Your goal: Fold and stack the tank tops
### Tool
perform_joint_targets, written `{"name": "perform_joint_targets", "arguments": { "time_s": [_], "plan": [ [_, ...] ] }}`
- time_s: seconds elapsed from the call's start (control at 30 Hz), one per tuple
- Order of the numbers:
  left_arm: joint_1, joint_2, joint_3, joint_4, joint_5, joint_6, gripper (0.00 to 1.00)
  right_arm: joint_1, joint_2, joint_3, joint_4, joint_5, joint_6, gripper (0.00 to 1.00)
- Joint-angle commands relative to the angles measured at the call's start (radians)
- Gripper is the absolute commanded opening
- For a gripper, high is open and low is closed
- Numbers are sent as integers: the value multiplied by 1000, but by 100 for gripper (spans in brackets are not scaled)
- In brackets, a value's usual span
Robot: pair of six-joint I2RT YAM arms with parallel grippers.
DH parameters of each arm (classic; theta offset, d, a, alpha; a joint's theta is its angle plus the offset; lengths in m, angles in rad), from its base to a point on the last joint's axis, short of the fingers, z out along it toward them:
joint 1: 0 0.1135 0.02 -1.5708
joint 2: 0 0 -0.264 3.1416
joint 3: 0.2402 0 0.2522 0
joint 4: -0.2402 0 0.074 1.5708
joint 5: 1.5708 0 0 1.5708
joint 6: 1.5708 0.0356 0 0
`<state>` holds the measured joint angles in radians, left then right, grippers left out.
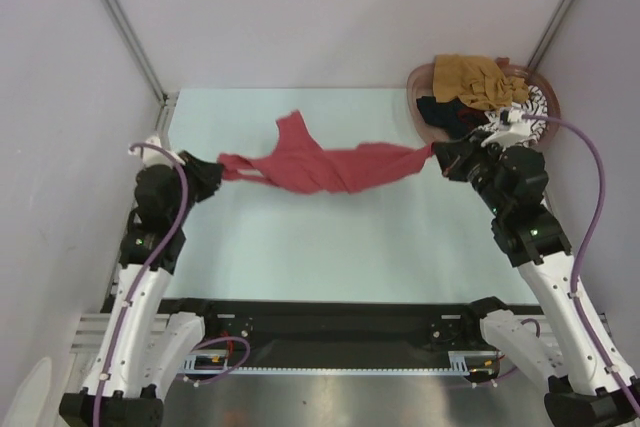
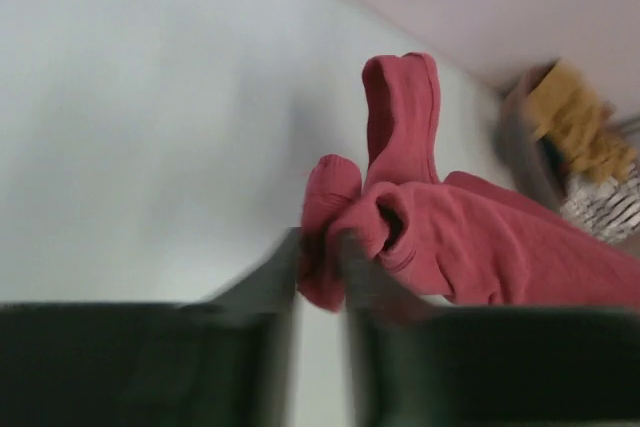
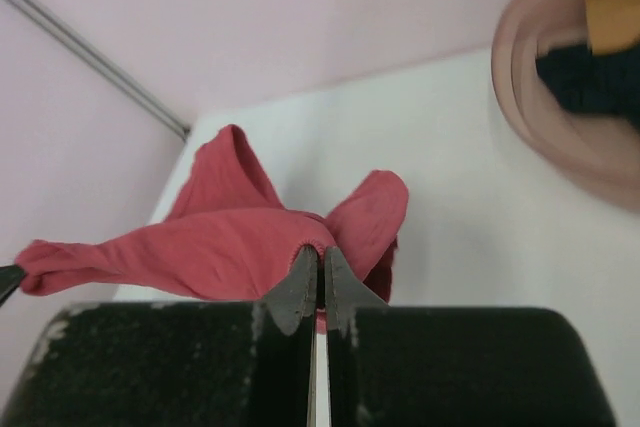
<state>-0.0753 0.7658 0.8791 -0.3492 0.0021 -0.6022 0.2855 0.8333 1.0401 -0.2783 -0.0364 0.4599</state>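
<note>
The dark red tank top (image 1: 325, 167) is clamped at three o'clock by the right gripper (image 1: 437, 154); whether the slightly parted left gripper (image 1: 215, 169), at nine, grips it cannot be told

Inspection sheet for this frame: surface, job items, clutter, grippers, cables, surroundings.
surface: pale table, no marks seen.
job's things: red tank top stretched between both grippers; mustard top, black top and striped top heaped in the basket, far right.
clutter: nothing seen.
grippers: right gripper pinched shut on the red top's end; left gripper at the other end, blurred, grip unclear.
cables: purple cables loop along each arm.
surroundings: pale walls, metal corner rails.
</note>
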Motion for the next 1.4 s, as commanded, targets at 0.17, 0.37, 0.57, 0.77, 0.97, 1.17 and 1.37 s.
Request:
{"name": "perform_joint_targets", "arguments": {
  "time_s": [0.17, 0.37, 0.57, 0.77, 0.97, 1.17, 1.37],
  "plan": [
    [6, -167, -269, -10, -19, -21, 0, -6, -91, -190, -53, -74, 0, 0],
    [5, -113, -157, -24, 33, 1, 30, -6, -42, -89, -64, -80, -16, 0],
    [5, 57, -256, 30, 128, 9, 78, -5, -5, -87, -59, -51, -12, 0],
    [5, 228, -313, 147, 200, -31, 84, -5, 18, -95, -18, -56, 6, 0],
    [-20, 400, -302, 191, 150, -8, 81, -5, 30, -109, -1, -59, 16, 0],
    [-57, 590, -270, 242, 173, -13, 63, -6, 36, -120, 1, -65, 17, 0],
    [-67, 508, -327, 283, 139, -18, 0, -5, 20, -103, -28, -132, 14, 0]
  ]
}}
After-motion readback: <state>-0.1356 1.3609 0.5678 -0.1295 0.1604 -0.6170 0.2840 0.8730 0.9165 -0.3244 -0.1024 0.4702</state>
